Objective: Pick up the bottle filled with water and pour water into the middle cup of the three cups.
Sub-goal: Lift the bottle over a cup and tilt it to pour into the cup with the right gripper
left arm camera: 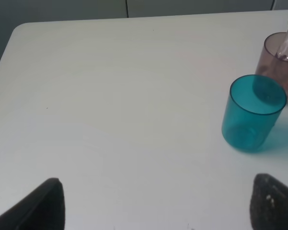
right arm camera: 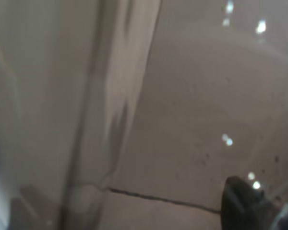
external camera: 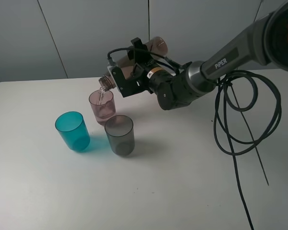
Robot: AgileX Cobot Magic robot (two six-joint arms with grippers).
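The right pincer grips the tipped bottle tight. It should hold the mouth right above the pink cup and pour slowly so nothing spills.

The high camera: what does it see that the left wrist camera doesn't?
Only the high camera shows the grey cup and the right end effector holding the bottle tipped over. Only the left wrist camera shows the left end effector, open and empty. Both show the teal cup, the pink cup with water streaming into it, and the white table. The left wrist camera catches just the bottle's mouth.
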